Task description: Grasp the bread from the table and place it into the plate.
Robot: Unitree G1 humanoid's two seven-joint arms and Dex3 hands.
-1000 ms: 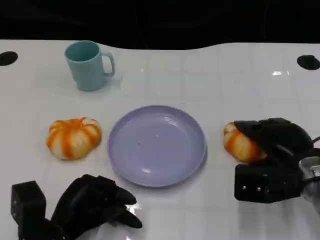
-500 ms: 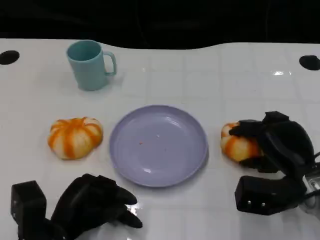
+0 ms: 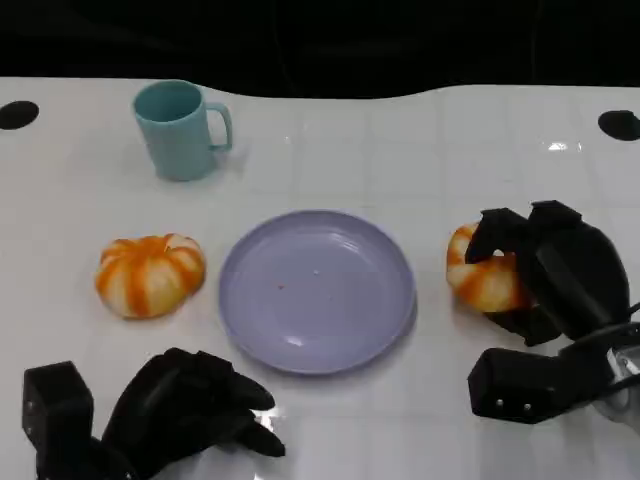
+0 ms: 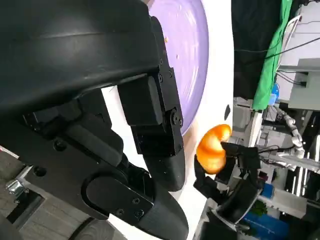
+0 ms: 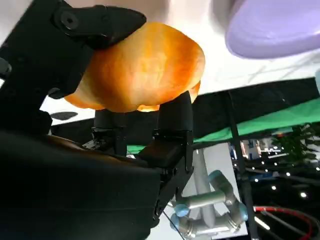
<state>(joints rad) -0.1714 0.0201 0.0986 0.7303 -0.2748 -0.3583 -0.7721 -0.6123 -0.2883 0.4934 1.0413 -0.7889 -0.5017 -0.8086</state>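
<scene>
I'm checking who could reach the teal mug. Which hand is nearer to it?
Left, though neither is close. The left hand hovers at the table's near edge, below the teal mug. The right hand grips a bread across the plate.

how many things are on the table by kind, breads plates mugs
bread: 2, one in the right hand at, one lying left of the plate at
plate: 1
mug: 1
total: 4
</scene>
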